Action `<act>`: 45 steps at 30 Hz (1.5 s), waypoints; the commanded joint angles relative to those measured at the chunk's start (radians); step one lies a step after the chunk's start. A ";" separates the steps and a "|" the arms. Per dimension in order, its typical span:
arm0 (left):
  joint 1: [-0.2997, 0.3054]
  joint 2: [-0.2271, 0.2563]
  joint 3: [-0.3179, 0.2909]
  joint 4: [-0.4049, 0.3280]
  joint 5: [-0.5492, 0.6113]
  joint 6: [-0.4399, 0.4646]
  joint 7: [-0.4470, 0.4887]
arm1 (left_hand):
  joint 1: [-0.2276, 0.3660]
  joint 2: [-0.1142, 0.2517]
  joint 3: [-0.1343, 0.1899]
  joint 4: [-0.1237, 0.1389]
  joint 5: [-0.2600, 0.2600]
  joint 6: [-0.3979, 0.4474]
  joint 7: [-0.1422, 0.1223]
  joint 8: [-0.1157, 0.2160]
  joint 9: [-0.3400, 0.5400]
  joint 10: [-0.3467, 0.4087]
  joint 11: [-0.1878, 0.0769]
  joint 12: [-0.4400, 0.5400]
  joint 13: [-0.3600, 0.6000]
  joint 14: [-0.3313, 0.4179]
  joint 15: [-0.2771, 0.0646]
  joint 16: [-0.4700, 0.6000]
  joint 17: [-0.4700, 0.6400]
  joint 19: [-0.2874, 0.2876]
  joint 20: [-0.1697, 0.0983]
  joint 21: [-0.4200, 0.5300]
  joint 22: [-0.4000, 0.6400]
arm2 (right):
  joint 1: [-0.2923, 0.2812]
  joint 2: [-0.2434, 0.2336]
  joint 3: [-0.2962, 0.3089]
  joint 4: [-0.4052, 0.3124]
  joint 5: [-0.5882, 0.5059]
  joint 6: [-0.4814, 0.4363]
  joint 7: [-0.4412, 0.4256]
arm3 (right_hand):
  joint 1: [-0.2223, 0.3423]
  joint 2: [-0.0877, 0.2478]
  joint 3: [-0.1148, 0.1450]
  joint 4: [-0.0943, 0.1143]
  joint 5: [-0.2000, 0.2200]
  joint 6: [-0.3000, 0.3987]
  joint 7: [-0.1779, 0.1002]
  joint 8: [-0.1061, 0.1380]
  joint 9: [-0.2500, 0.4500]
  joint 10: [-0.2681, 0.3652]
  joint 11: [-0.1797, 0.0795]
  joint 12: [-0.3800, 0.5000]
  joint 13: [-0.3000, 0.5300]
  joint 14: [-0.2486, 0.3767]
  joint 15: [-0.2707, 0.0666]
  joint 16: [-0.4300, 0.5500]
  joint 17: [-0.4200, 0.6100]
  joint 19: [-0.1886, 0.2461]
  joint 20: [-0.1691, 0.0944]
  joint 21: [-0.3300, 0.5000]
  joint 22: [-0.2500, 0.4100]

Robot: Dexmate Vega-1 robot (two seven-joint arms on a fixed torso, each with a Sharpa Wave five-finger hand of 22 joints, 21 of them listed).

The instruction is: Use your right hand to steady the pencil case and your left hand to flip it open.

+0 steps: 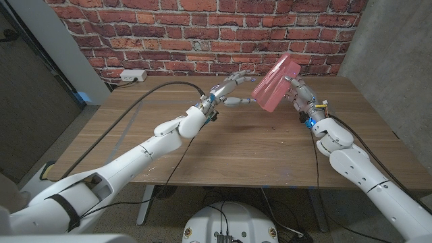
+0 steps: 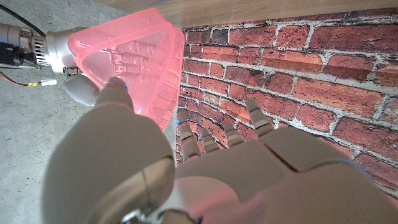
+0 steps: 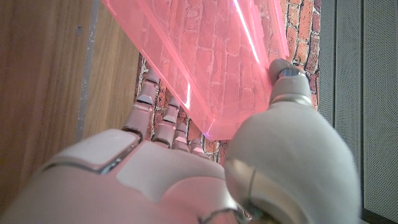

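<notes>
Over the table's far side, right of the middle, the right hand (image 1: 302,96) grips the lifted pink pencil case (image 1: 275,84), while the left hand (image 1: 226,91) reaches in, fingers spread and holding nothing, with the flip apparently yet to come.

Hidden and cut off
The pencil case (image 3: 211,68) runs past the right wrist picture's edge; right hand (image 1: 300,94) fingers behind it are hidden.

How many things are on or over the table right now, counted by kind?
Translucent pink plastic pencil case, held up off the wooden table by the right hand: 1
Robot hands, the left hand reaching toward the case: 2
White power strip at the table's far left edge: 1
Total: 4
</notes>
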 commanded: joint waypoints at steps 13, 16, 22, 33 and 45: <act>0.010 -0.012 -0.016 0.014 0.001 0.001 0.005 | -0.020 0.003 -0.006 0.005 -0.006 -0.003 -0.001 -0.004 -0.002 0.003 0.002 0.002 -0.003 0.014 -0.001 0.005 0.000 0.011 0.001 -0.008 0.002 | -0.015 0.009 0.006 -0.022 0.015 0.001 -0.011 | 0.175 0.172 0.100 0.042 0.013 -0.047 -0.011 0.004 0.003 0.006 -0.004 0.005 0.002 0.085 -0.124 0.005 0.005 0.017 -0.033 0.012 0.005; 0.020 -0.016 -0.016 -0.002 0.019 0.031 0.022 | -0.026 0.001 -0.010 0.008 -0.007 -0.011 -0.001 -0.008 -0.003 0.004 0.001 0.002 -0.004 0.023 -0.004 0.008 0.000 0.018 0.000 -0.009 0.002 | -0.016 0.010 0.004 -0.027 0.004 0.007 -0.019 | 0.175 0.171 0.101 0.042 0.014 -0.048 -0.010 0.003 0.003 0.006 -0.004 0.005 0.002 0.085 -0.123 0.004 0.006 0.017 -0.033 0.013 0.005; 0.027 -0.022 -0.007 -0.015 0.041 0.049 0.045 | -0.030 -0.003 -0.015 0.008 -0.008 -0.027 -0.001 -0.016 -0.004 0.004 -0.001 0.001 -0.006 0.020 -0.005 0.005 0.000 0.027 -0.002 -0.011 0.002 | -0.015 0.009 0.001 -0.030 0.003 0.004 -0.017 | 0.175 0.171 0.103 0.042 0.016 -0.048 -0.010 0.003 0.003 0.007 -0.004 0.005 0.002 0.086 -0.123 0.002 0.006 0.020 -0.039 0.016 0.005; 0.018 -0.030 0.012 -0.001 0.047 0.020 0.055 | -0.032 -0.015 -0.024 0.006 -0.009 -0.052 -0.001 -0.028 -0.007 0.003 -0.004 -0.002 -0.009 0.010 -0.010 -0.002 -0.001 0.023 0.000 -0.024 0.002 | -0.012 0.008 -0.003 -0.030 0.010 -0.003 -0.010 | 0.175 0.170 0.106 0.043 0.020 -0.048 -0.010 0.001 0.003 0.006 -0.005 0.004 0.002 0.083 -0.124 -0.001 0.008 0.017 -0.041 0.017 0.006; 0.017 -0.042 0.021 0.007 0.076 0.037 0.082 | -0.031 -0.016 -0.028 0.005 -0.008 -0.058 -0.002 -0.031 -0.008 0.006 -0.005 -0.002 -0.011 0.011 -0.010 -0.003 -0.001 0.026 -0.002 -0.030 0.002 | -0.018 0.003 -0.001 -0.039 0.009 0.001 -0.005 | 0.175 0.170 0.107 0.043 0.022 -0.049 -0.009 0.001 0.003 0.006 -0.004 0.004 0.002 0.083 -0.122 -0.003 0.009 0.016 -0.040 0.018 0.006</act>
